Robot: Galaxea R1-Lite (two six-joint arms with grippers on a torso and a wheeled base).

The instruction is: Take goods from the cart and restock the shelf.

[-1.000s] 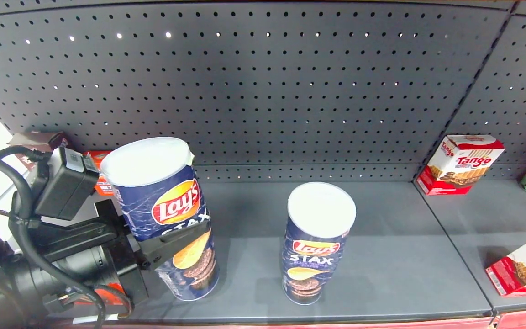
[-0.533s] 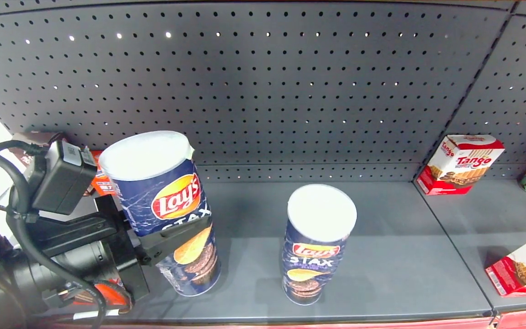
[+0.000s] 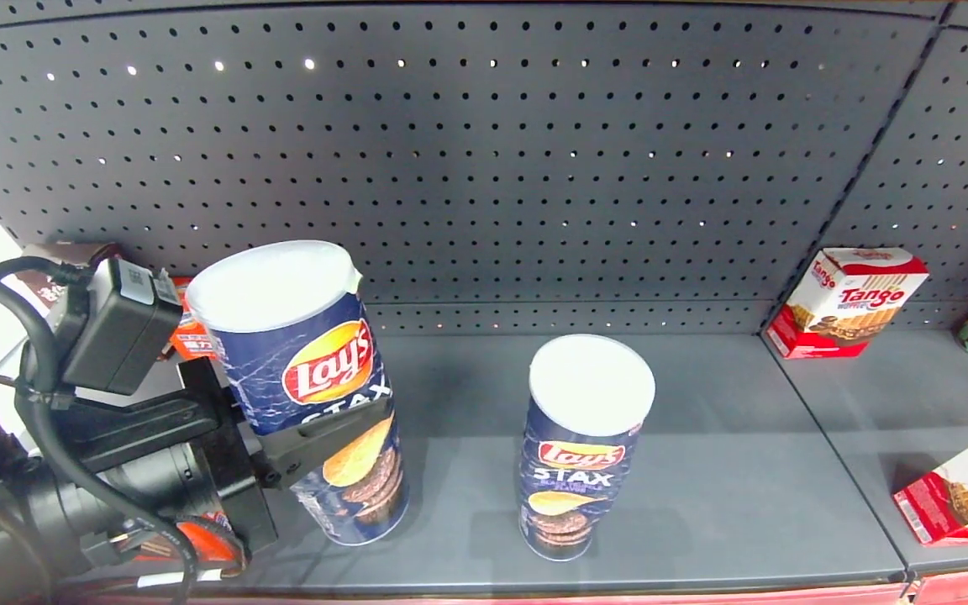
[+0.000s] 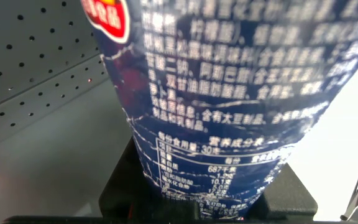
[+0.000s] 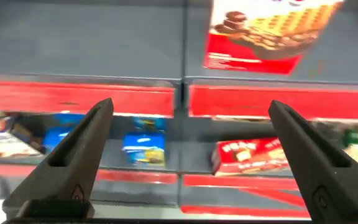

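My left gripper (image 3: 316, 424) is shut on a tall dark-blue chip can (image 3: 303, 378) with a white lid, holding it upright at the left of the grey shelf (image 3: 728, 470), its base close to the shelf board. In the left wrist view the same can (image 4: 229, 118) stands between the black fingers. A second, matching chip can (image 3: 581, 445) stands upright on the shelf to its right, a gap apart. My right gripper (image 5: 197, 162) is open and empty, facing the red front edges of lower shelves.
A perforated grey back panel (image 3: 484, 168) rises behind the cans. Red wafer boxes stand at the back right (image 3: 849, 298) and front right (image 3: 967, 491). Small orange and brown packs (image 3: 186, 336) sit behind my left arm. A wafer box (image 5: 269, 31) sits above the red edges.
The held can has stayed about where it was in my left gripper. The standing can has not moved.
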